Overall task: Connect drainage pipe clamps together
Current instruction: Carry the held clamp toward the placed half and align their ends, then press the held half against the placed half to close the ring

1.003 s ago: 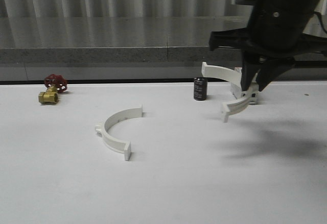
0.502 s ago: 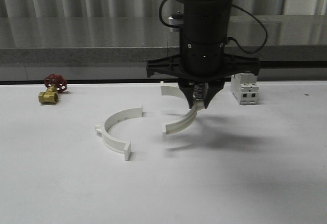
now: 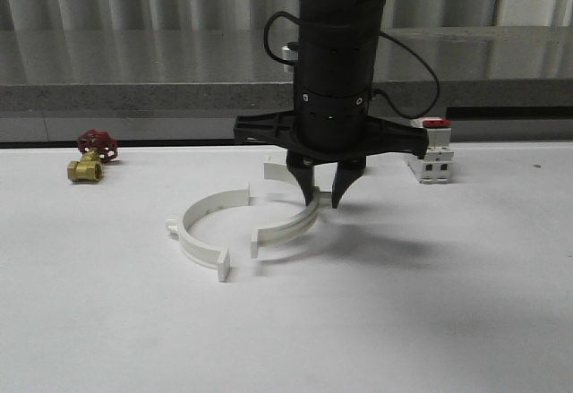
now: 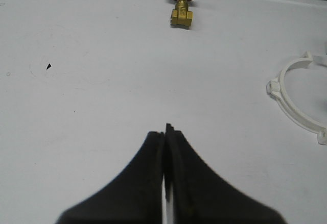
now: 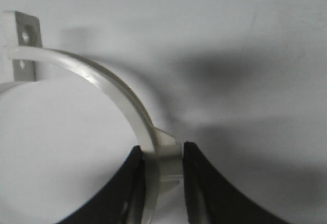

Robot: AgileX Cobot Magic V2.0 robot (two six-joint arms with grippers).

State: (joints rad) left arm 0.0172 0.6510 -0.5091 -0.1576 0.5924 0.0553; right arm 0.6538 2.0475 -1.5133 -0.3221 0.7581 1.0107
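The right gripper (image 3: 321, 200) hangs over the middle of the white table (image 3: 430, 321), its fingers pinched on the right clamp half (image 3: 288, 224) at the side lug; in the right wrist view the pads (image 5: 134, 175) press that lug from both sides, and the arc runs up to a flat end tab with a hole. The lower part of this half is cut off at the frame edge there. In the front view the arm hides the arc's far stretch. The left clamp half (image 3: 204, 228) lies flat on the table just beside it, open side facing it, the ends near but apart. The left gripper (image 4: 165, 147) has its fingers closed together on nothing. A brass valve (image 3: 87, 162) with a red handwheel sits far left; a white breaker (image 3: 431, 158) is partly hidden behind the right arm.
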